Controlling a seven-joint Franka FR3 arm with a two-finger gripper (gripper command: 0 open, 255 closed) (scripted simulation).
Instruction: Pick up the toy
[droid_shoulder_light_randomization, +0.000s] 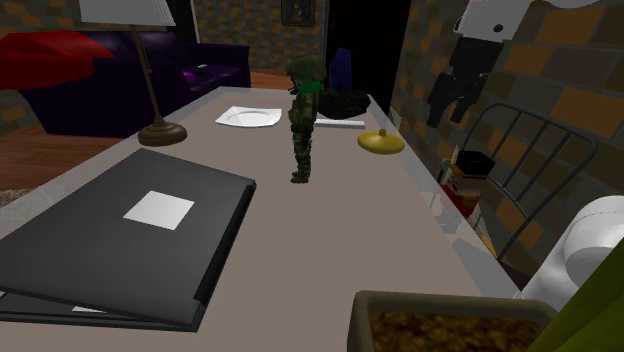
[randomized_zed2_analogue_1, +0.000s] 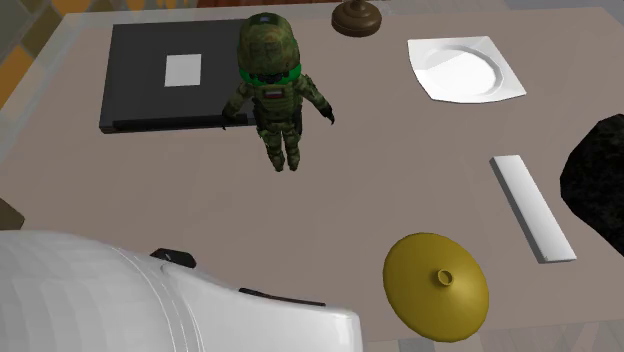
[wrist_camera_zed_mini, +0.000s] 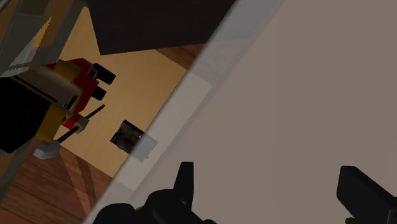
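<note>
your grey-brown table (droid_shoulder_light_randomization: 330, 230) carries a camouflage soldier toy (droid_shoulder_light_randomization: 303, 115), flat black folder (droid_shoulder_light_randomization: 120, 235), white square plate (droid_shoulder_light_randomization: 248, 117), yellow domed lid (droid_shoulder_light_randomization: 381, 142).

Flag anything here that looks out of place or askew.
The toy soldier stands upright and nothing is spilled. Two oddities: a yellow lid lies on the table rather than on any pot, and the dark folder has its cover propped slightly off its lower part.

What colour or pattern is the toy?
The toy is green-brown camouflage with a bright green face band; best in the second exterior view.
</note>
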